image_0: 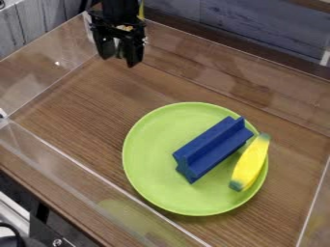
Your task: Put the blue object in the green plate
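The blue object, a deep-blue elongated block, lies flat inside the green plate, angled from lower left to upper right. Beside it on the plate's right part lies a yellow banana-shaped object. My gripper hangs at the upper left, pointing down, well away from the plate. Its black fingers stand apart and hold nothing.
Clear plastic walls ring the wooden tabletop on all sides. The near wall runs diagonally just past the plate's lower left edge.
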Available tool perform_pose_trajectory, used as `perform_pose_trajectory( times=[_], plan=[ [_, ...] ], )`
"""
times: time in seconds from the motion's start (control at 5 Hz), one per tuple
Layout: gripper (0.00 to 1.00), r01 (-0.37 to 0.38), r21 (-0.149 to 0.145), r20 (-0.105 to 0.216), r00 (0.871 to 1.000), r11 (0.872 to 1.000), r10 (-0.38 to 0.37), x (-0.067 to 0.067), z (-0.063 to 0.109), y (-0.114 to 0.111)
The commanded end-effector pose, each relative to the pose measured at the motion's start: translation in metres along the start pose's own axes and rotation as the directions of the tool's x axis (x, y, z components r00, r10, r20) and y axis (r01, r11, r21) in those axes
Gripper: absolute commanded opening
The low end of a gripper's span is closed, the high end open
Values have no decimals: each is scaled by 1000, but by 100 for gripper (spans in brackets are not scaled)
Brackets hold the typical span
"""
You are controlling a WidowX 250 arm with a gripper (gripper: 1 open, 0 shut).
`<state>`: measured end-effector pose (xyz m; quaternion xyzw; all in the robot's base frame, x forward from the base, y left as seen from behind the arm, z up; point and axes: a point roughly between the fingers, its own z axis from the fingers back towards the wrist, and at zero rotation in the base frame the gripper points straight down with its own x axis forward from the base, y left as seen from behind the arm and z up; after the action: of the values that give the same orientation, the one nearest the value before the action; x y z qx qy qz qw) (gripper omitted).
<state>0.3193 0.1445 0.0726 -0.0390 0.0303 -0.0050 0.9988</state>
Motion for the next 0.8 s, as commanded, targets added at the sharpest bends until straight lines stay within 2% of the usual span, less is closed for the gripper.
perform_pose_trajectory(
  times=[0.0,0.6],
  plan=[
    [100,14,22,39,999,1000,-15,7,15,0],
    [100,29,12,25,999,1000,-29,7,18,-3]
  ],
)
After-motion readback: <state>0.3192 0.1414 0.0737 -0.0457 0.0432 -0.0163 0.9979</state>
